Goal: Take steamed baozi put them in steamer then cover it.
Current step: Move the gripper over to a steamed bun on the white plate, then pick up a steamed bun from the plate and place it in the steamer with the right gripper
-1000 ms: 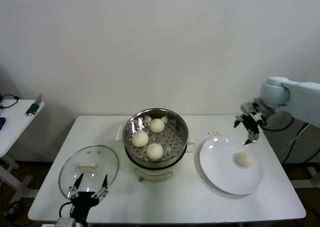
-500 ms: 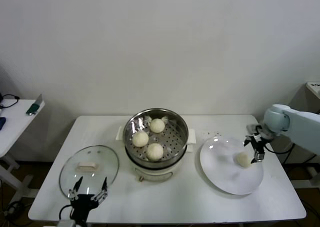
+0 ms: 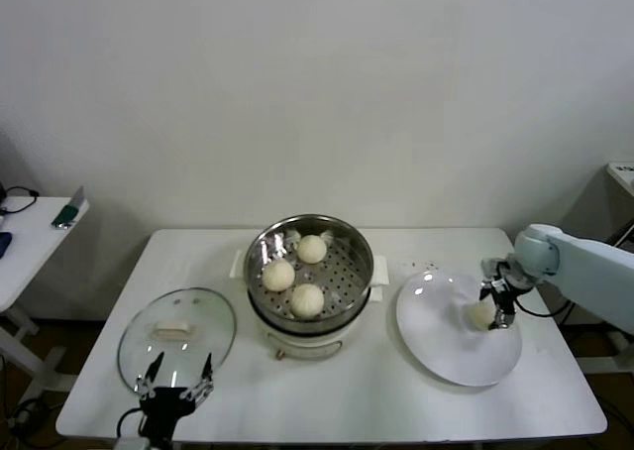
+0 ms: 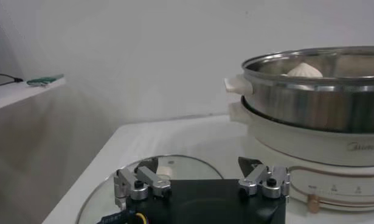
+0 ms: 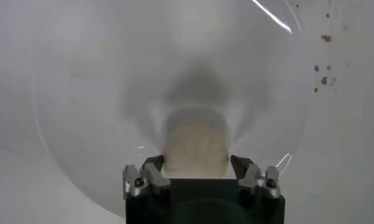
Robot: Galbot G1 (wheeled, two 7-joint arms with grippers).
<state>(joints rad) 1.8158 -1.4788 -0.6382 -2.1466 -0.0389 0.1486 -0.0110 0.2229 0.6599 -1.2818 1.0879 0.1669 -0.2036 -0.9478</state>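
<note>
The last bun (image 3: 481,315) lies on the right side of the white plate (image 3: 446,356), which sits on the surface (image 3: 376,395) to the right of the steamer (image 3: 309,272). Three more buns (image 3: 307,299) already rest on the perforated tray inside the steamer. The bun looks light, soft and smooth-skinned, so it will likely dent or tear under a hard squeeze and could roll on the slick plate if nudged. The safest hold is probably across its widest part, low on the sides, with gentle pressure.

The right claw (image 5: 197,165) is down over that bun, its fingers spread a little wider than the bun and one standing on either side. From the right wrist view the fingertips (image 5: 155,165) sit just beside the bun's flanks; whether they already touch it cannot be told, and nothing is yet lifted.

The left claw (image 4: 200,176) hovers at the near left edge of the surface, fingers apart and holding nothing, above the near rim of the glass lid (image 3: 176,337). The lid lies flat to the left of the steamer, its cream handle up.
</note>
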